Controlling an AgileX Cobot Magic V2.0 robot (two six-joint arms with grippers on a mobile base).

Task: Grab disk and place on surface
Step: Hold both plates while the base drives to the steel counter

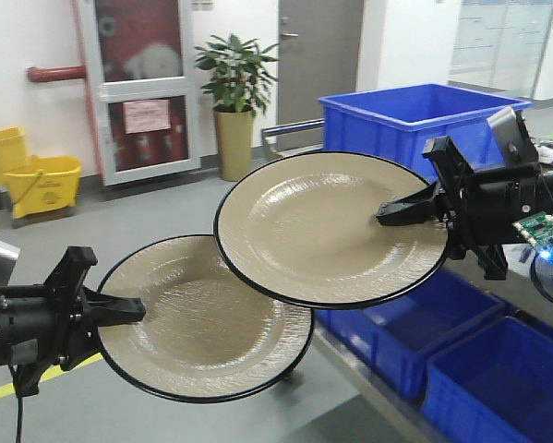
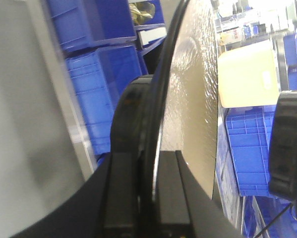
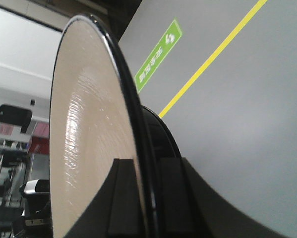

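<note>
Disk (image 1: 202,323) tight in left tool (image 1: 136,311), second disk (image 1: 313,231) tight in right tool (image 1: 387,214); green floor sign (image 3: 158,57) lettering illegible.

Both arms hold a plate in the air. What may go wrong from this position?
1. In the front view, the upper plate in the right gripper overlaps the lower plate in the left gripper; raising or lowering either arm could knock the rims together.
2. Each plate is pinched only at its rim, so it may tilt or slip.
3. Blue crates sit below the right arm; a dropped plate might land there.
</note>
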